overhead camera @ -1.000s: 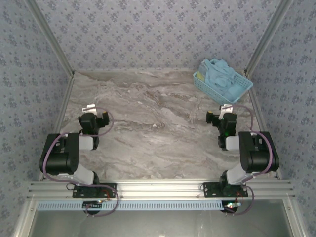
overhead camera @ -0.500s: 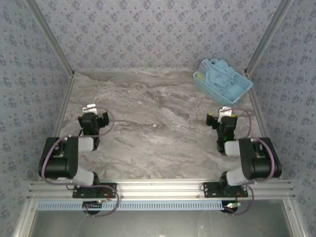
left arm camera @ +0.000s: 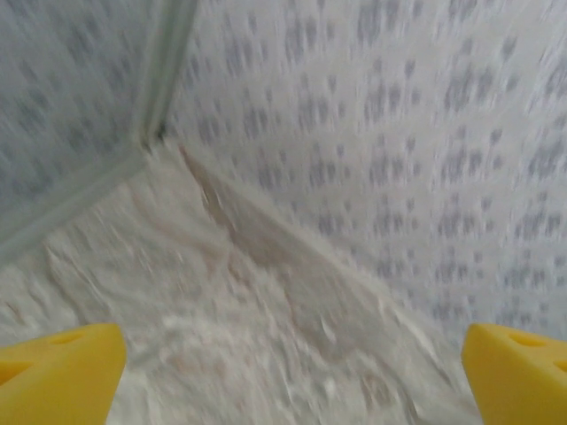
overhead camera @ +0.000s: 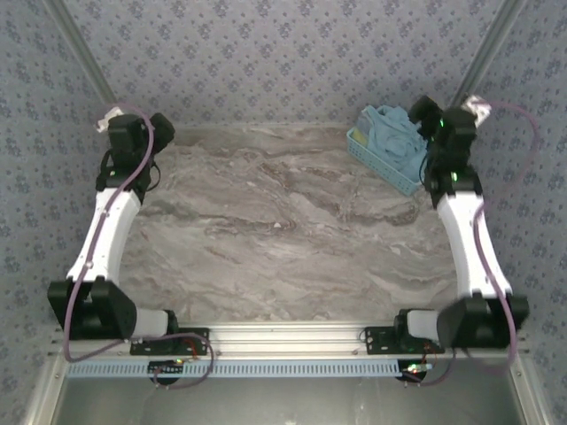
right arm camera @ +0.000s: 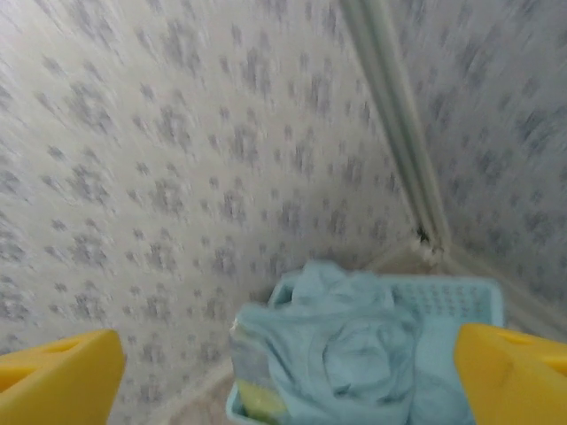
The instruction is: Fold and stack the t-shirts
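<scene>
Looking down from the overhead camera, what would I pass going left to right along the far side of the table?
left gripper → bare marble table → blue basket → t-shirts heaped in it → right gripper, over the basket's right end

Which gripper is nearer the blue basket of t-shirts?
Right. The right gripper hovers at the basket in the far right corner; the left gripper is across the table, far left.
</scene>
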